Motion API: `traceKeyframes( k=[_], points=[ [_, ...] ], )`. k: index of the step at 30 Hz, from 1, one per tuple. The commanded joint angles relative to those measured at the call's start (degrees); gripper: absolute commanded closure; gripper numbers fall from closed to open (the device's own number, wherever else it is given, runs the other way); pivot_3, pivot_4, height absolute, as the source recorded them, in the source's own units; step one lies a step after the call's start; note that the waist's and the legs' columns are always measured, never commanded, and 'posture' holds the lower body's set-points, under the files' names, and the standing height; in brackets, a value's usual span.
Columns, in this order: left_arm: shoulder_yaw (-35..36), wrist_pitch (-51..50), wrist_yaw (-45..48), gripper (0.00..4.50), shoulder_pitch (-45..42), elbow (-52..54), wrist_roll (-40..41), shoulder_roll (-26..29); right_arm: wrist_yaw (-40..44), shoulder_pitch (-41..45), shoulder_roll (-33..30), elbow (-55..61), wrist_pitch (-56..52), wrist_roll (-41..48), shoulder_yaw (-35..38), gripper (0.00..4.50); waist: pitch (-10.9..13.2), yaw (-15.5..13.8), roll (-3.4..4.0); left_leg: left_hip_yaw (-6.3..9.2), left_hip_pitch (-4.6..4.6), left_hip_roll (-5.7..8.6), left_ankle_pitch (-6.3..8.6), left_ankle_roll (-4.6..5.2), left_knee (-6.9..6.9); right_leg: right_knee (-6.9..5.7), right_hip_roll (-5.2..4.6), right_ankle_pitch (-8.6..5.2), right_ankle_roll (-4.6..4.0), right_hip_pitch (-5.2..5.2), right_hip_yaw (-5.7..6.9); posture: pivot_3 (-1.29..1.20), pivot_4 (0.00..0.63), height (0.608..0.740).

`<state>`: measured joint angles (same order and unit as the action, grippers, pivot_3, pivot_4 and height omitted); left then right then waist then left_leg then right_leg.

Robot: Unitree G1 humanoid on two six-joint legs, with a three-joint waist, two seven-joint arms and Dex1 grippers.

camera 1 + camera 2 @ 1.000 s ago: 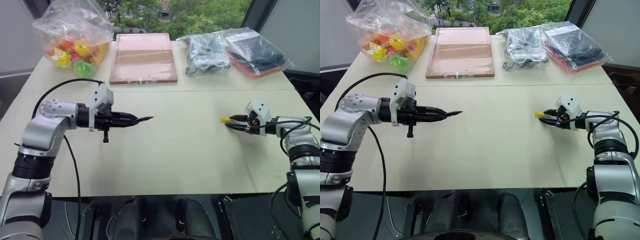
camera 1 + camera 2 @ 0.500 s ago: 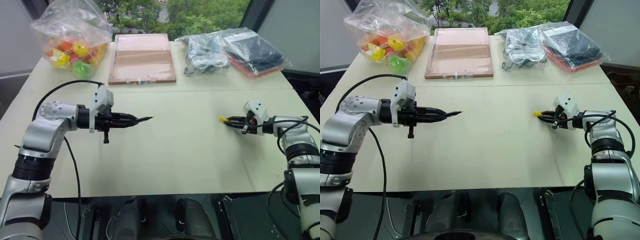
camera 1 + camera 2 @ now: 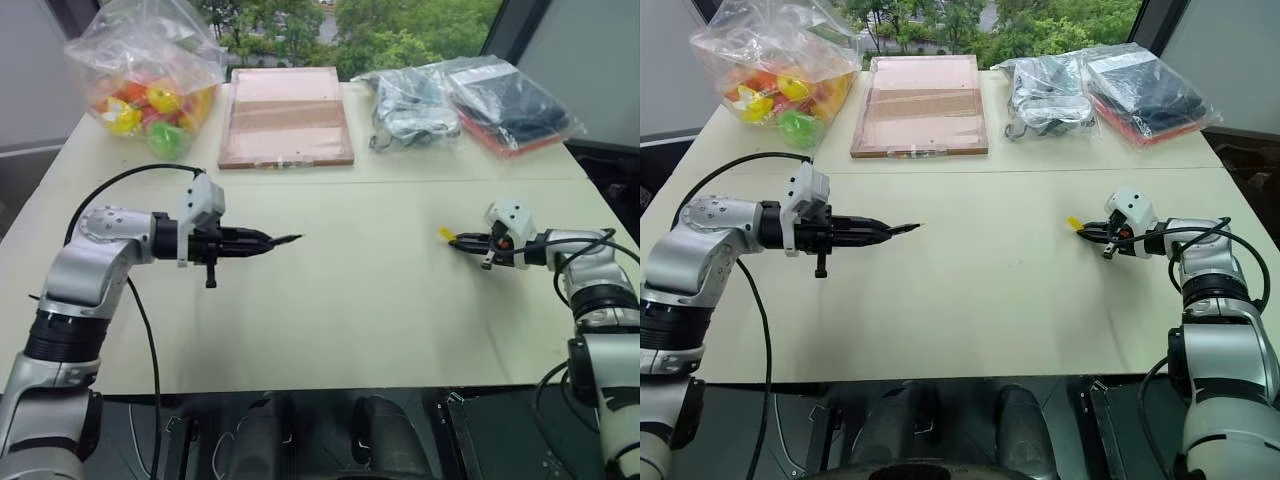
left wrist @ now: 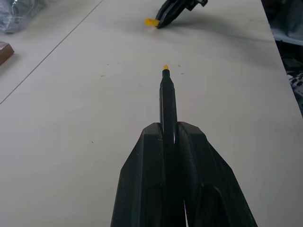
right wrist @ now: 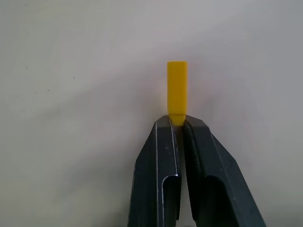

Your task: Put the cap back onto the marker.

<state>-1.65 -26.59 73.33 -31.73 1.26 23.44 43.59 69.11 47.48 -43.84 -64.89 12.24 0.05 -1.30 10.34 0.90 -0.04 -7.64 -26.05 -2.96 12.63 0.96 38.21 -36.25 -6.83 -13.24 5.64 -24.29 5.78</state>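
The marker (image 3: 285, 239) is a thin black barrel with a small yellow tip. My left gripper (image 3: 265, 240) is shut on it and holds it roughly level above the table, tip pointing right. In the left wrist view the marker (image 4: 166, 101) juts out between the closed fingers (image 4: 147, 156). The cap (image 3: 446, 234), a tiny bright yellow tube, sticks out of my right gripper (image 3: 458, 241), which is shut on one end of it just above the table at the right. The right wrist view shows the cap (image 5: 177, 90) pinched at its near end by the fingertips (image 5: 163, 137). The two grippers face each other, far apart.
Along the far edge of the pale table (image 3: 360, 310) are a clear bag of colourful toys (image 3: 150, 80), a flat pinkish wooden tray (image 3: 285, 115) and two plastic bags (image 3: 415, 100) (image 3: 510, 100). A black cable (image 3: 140, 330) hangs from the left arm.
My right gripper's fingers have closed on the cap's end. The left gripper and the marker have kept still.
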Motion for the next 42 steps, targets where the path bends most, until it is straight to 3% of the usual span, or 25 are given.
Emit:
traceKeyframes(
  k=[1,7,12,24,42],
  points=[
    [-1.1,4.5,1.3,4.50,-2.3,-1.4,-2.4,1.2,2.9,2.8,-2.7,4.2,0.8,-1.3,-1.0,4.45,0.0,0.0,0.01,-0.01,0.00,0.00,0.00,0.00,0.00,0.00,0.00,0.00,0.00,0.00,0.00,0.00,0.150,0.740],
    [-3.1,11.4,4.9,4.50,-9.3,-9.6,-6.2,1.2,12.5,6.3,-6.0,15.4,-4.3,-2.5,-4.4,4.45,0.0,0.0,0.06,-0.05,-0.01,0.00,0.00,0.00,-0.02,-0.03,0.00,0.00,0.00,-0.08,-0.04,0.00,0.150,0.740],
    [-5.6,16.5,7.2,4.50,-17.4,-16.8,-8.5,-2.2,18.8,8.0,-6.8,26.7,-10.0,-2.7,-7.5,4.45,0.0,-0.3,0.06,-0.07,-0.02,0.00,0.00,0.00,-0.01,-0.04,0.00,0.00,0.00,-0.09,-0.05,0.00,0.150,0.740],
    [-9.8,29.4,4.5,4.50,-24.2,-31.5,-14.4,-16.0,13.2,10.5,3.2,29.2,-14.3,-3.3,-10.5,4.45,0.0,-0.3,0.05,-0.09,-0.20,0.01,0.00,0.01,0.03,-0.12,0.00,0.00,0.00,-0.26,-0.04,0.00,0.150,0.740],
    [-10.2,38.2,1.9,4.50,-29.2,-47.6,-19.2,-23.9,13.3,10.2,6.0,36.4,-20.1,-0.6,-10.8,4.45,0.0,-0.2,0.05,-0.06,-0.24,0.01,0.00,0.02,0.05,-0.13,0.00,0.00,0.00,-0.29,-0.04,0.00,0.150,0.740]
  ],
)
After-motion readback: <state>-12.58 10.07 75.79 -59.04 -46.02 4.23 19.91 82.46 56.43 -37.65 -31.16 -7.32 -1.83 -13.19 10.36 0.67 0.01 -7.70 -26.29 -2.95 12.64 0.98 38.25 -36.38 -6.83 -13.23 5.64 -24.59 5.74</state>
